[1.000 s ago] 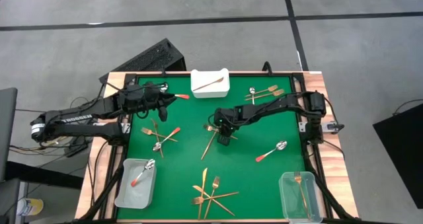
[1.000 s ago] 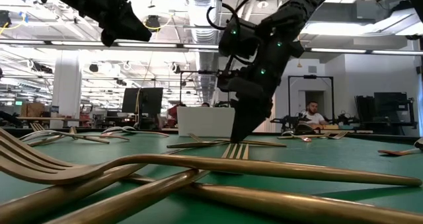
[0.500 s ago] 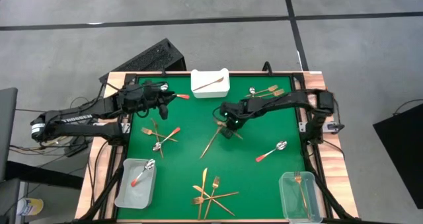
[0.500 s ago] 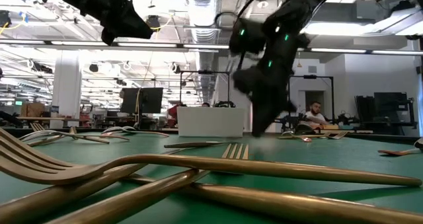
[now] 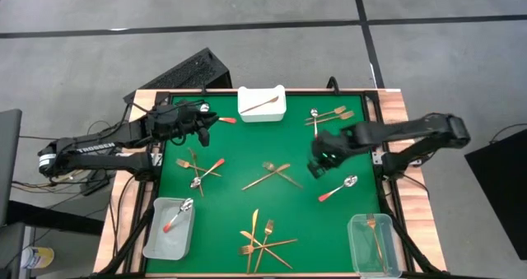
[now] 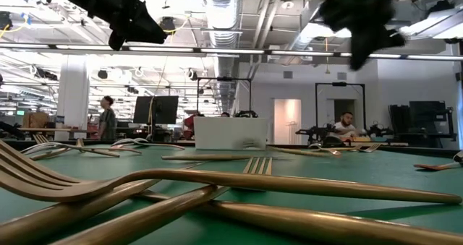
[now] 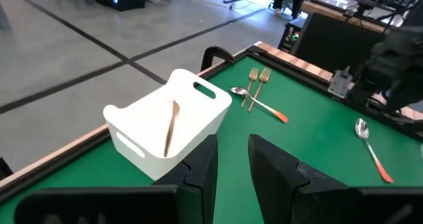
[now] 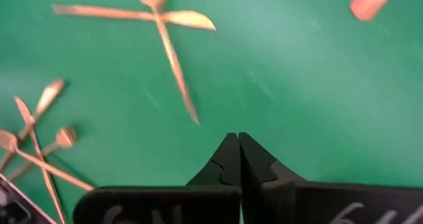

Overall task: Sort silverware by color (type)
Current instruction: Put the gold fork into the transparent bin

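Silverware lies scattered on the green mat [image 5: 247, 147]. Two slim gold pieces lie crossed at the middle [image 5: 276, 174] [image 8: 158, 19]. A red-handled spoon [image 5: 338, 188] lies to their right. My right gripper [image 5: 315, 165] [image 8: 235, 141] hangs high between them, shut and empty. My left gripper [image 5: 206, 124] [image 7: 232, 151] is raised at the far left, facing the white bin [image 7: 168, 121]; it is open, with nothing between its fingers. A red spoon handle [image 5: 226, 120] shows beside it.
A clear bin [image 5: 169, 228] holding a red spoon stands near left. Another clear bin [image 5: 375, 244] with a gold fork stands near right. The white bin [image 5: 262, 104] holds one piece. More silverware lies at left [image 5: 198, 170], near middle [image 5: 263, 239] and far right [image 5: 329, 114].
My right gripper stood open, fingers down, at a long gold piece in the middle. It has shut on nothing, risen high and swung toward the table's right edge, rolling as it went. The gold piece has turned on the mat and now lies crossed with another.
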Tool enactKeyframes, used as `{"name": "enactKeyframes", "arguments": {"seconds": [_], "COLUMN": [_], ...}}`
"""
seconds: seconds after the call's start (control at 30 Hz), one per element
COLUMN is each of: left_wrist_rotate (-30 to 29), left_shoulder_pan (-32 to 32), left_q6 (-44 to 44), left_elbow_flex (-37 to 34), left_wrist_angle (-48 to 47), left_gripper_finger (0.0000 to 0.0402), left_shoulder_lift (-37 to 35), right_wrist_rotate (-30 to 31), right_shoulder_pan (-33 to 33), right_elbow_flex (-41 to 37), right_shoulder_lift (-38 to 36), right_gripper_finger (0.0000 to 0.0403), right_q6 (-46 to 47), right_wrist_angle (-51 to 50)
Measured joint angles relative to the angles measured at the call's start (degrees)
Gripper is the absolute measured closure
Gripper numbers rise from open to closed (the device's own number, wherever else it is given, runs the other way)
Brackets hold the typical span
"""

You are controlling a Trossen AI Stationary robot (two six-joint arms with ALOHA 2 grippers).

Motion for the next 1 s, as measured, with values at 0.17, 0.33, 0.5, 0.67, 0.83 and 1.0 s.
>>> {"name": "enactKeyframes", "arguments": {"seconds": [0.17,0.33,0.5,0.67,0.83,1.0], "left_wrist_rotate": [-2.37,-4.72,-4.13,-0.20,-0.44,-2.99], "left_shoulder_pan": [0.00,0.00,-0.02,-1.44,-4.84,-8.22], "left_q6": [-0.63,-1.11,-4.02,-9.70,-11.35,-12.51], "left_elbow_flex": [0.00,0.00,0.00,0.00,0.00,0.00], "left_wrist_angle": [0.04,0.35,0.37,0.11,-0.21,-0.65], "left_gripper_finger": [0.0329,0.0329,0.0329,0.0329,0.0329,0.0329], "left_shoulder_lift": [0.00,0.00,0.00,0.00,0.00,0.00], "right_wrist_rotate": [7.83,10.88,10.27,6.42,-0.08,-4.85], "right_shoulder_pan": [8.51,8.91,6.93,4.53,0.57,-3.07], "right_elbow_flex": [-0.31,-0.68,-0.74,-0.74,-0.35,1.29], "right_shoulder_lift": [-2.85,2.45,11.08,19.12,25.07,29.71], "right_gripper_finger": [0.0386,0.0330,0.0280,0.0260,0.0268,0.0272], "right_q6": [6.01,-1.00,-12.75,-20.49,-25.76,-29.72], "right_wrist_angle": [-3.65,3.92,19.96,31.17,38.42,40.63]}}
